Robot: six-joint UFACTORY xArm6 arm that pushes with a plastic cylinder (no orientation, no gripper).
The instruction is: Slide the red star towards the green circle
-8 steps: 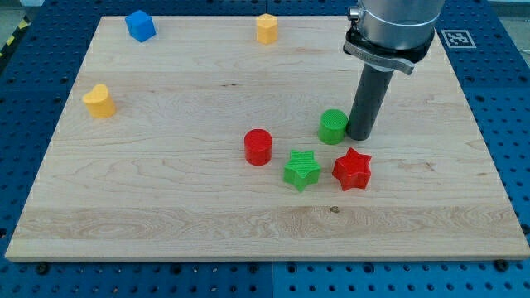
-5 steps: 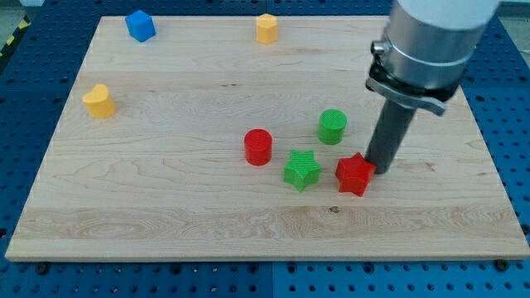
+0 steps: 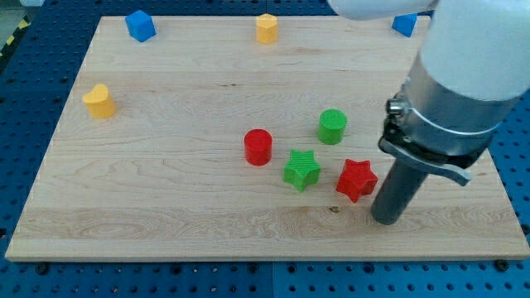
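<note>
Camera view shows you the red plastic star block (image 3: 357, 179) lying below and right of the green ribbed circle block (image 3: 333, 127), near it but apart, on the pale wooden bench (image 3: 166, 190). My tip (image 3: 387, 220) sits just beside the star's lower right, apparently not touching. No claw exists on this rod, so nothing is held. You should judge the push not yet made; the whole slide up-left remains.
</note>
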